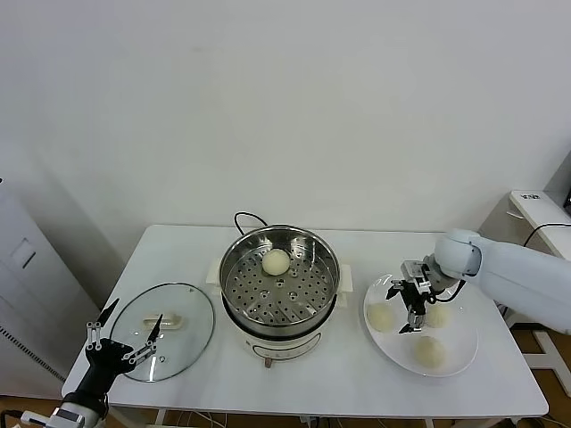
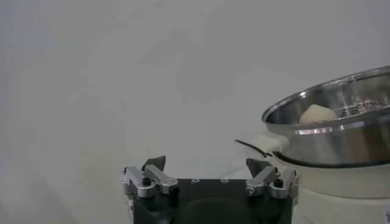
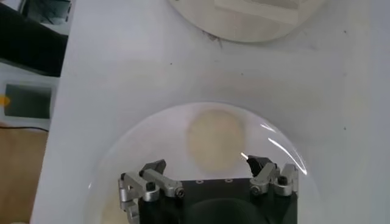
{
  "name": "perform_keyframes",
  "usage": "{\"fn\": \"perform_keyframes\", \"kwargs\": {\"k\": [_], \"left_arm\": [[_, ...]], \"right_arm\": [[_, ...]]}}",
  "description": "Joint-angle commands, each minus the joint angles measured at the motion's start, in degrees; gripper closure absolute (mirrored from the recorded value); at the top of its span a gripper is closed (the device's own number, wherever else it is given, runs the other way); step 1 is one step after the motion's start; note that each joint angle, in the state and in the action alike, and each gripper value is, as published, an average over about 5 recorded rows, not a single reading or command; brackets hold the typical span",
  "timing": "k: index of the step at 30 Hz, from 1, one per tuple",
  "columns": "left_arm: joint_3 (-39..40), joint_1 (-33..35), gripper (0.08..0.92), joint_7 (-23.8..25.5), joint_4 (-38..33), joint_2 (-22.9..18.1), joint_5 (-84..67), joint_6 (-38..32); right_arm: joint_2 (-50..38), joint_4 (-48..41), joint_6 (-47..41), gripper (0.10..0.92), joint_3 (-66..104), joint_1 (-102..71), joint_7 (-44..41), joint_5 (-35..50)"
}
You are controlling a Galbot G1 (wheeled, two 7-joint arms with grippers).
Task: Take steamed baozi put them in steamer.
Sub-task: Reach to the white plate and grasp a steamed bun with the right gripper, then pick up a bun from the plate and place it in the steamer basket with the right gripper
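Note:
The steamer (image 1: 279, 285) stands mid-table with one baozi (image 1: 276, 261) on its perforated tray. Three more baozi (image 1: 381, 316), (image 1: 437, 314), (image 1: 429, 351) lie on a white plate (image 1: 393, 348) to its right. My right gripper (image 1: 409, 308) hangs open just above the plate, between the two rear buns, holding nothing. In the right wrist view a baozi (image 3: 214, 140) lies on the plate just ahead of the open gripper (image 3: 207, 164). My left gripper (image 1: 125, 334) waits open at the table's front left. The left wrist view shows the gripper (image 2: 207, 163) empty, the steamer (image 2: 341, 128) beyond it.
A round glass lid (image 1: 165, 330) with a white handle lies flat left of the steamer, its near edge under my left gripper. The steamer's black cord (image 1: 243, 218) loops behind the pot. A white cabinet (image 1: 22, 294) stands beyond the table's left edge.

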Motion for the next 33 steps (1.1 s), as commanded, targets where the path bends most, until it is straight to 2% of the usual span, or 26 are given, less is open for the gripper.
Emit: {"fn": "perform_keyframes", "kwargs": {"k": [1,12,21,28,33], "left_arm": [[0.08,0.10,0.177,0.04,0.14,-0.07,0.17,-0.05],[0.52,-0.12,0.177,0.08,0.76,-0.26,0.68,-0.19],[0.74,-0.69,0.177,0.03,0.60,-0.26,0.96,0.07],[0.73,-0.87,0.177,-0.01,0.07,-0.27,1.08,0.44],[1.40,-1.48,0.177,-0.08,-0.38,-0.36,1.45,0.97]], "right_arm": [[1.60,-1.71,0.06,0.203,3.17,-4.87,3.40,-1.47],[3.58,-4.24,0.28,0.223,4.78,-6.01,3.86,-1.73],[2.38,-2.26,-0.08,0.416,0.63,-0.21,3.13,0.81],[-1.11,4.24,0.07,0.471,-12.34,22.24,-0.72,12.22],[3.37,7.09,-0.24,0.479,-23.21,42.54,-5.09,27.89]]}}
